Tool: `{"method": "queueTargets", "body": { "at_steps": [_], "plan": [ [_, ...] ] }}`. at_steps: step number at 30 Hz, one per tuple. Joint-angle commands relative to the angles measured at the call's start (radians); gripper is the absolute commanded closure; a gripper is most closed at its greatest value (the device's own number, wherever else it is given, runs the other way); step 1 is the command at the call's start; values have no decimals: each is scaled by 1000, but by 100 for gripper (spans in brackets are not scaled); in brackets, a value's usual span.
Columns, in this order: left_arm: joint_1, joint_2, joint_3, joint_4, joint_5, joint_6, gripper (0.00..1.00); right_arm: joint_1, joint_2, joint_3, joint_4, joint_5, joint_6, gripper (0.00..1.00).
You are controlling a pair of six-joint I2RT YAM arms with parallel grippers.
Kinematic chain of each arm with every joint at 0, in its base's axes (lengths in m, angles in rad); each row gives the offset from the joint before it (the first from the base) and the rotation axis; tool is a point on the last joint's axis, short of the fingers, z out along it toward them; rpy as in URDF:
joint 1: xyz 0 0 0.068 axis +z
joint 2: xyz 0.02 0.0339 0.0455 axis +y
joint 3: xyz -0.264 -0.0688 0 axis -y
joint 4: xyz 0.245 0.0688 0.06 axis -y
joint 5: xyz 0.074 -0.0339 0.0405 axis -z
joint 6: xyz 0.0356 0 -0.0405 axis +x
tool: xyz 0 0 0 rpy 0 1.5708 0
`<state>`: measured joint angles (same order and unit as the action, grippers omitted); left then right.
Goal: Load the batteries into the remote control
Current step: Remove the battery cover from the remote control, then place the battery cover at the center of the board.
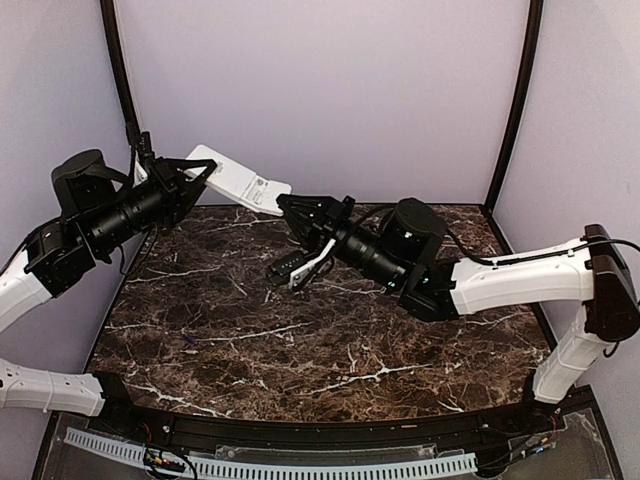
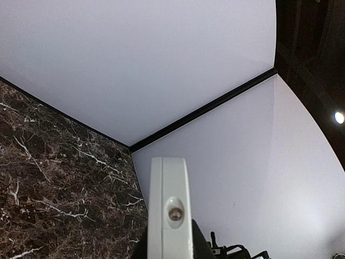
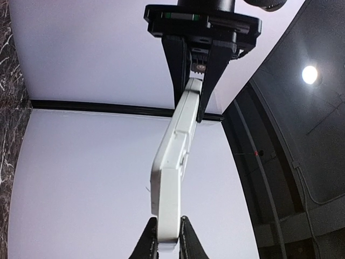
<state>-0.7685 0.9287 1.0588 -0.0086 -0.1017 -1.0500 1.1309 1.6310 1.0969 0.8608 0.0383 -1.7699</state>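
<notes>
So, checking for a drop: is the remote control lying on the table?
No, the left end effector and right end effector hold the remote control in mid-air.

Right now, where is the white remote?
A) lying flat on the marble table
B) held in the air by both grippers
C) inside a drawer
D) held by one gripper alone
B: the remote control hangs above the table, the left gripper clamped on one end and the right gripper on the other.

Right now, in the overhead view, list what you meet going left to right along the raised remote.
Left gripper clamped on one end → remote control held in the air → right gripper closed on the other end.
</notes>
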Motion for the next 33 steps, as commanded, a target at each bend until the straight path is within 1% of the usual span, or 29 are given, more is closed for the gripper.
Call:
{"method": "queueTargets", "body": {
  "at_steps": [1, 7, 10, 12, 13, 15, 16, 18, 20, 23, 27, 30, 31, 33],
  "plan": [
    [13, -51, 16, 15, -64, 46, 100, -22, -57, -51, -13, 93, 7, 100],
    [15, -55, 11, 15, -74, 51, 100, -23, -94, -85, -19, 103, 61, 100],
    [14, -54, 4, 15, -85, 57, 100, -19, -116, -92, -47, 117, 139, 100],
    [14, -54, 2, -11, -98, 68, 100, -13, -139, -99, -78, 123, 228, 100],
    [14, -55, 3, -17, -110, 83, 100, -12, -150, -97, -122, 134, 318, 100],
    [14, -60, 7, -42, -133, 111, 100, -18, -181, -51, -287, 186, 538, 100],
    [14, -66, 13, -57, -155, 161, 100, -61, -204, 57, -623, 157, 899, 100],
    [14, -70, 19, -76, -176, 200, 100, -129, -199, 151, -885, 53, 1212, 100],
    [14, -69, 27, -99, -194, 230, 100, -205, -180, 199, -1037, -58, 1463, 100],
    [15, -60, 25, -114, -205, 255, 100, -318, -150, 176, -1140, -247, 1742, 100],
    [14, -45, 16, -107, -181, 268, 100, -499, -79, 88, -1161, -506, 2079, 100],
    [15, -37, 11, -110, -161, 269, 100, -590, -16, 7, -1103, -675, 2209, 100],
    [14, -37, 10, -113, -160, 271, 100, -611, -3, -20, -1079, -706, 2231, 100],
    [14, -39, 10, -121, -157, 277, 100, -644, 24, -56, -1068, -719, 2249, 100]
  ]
}}
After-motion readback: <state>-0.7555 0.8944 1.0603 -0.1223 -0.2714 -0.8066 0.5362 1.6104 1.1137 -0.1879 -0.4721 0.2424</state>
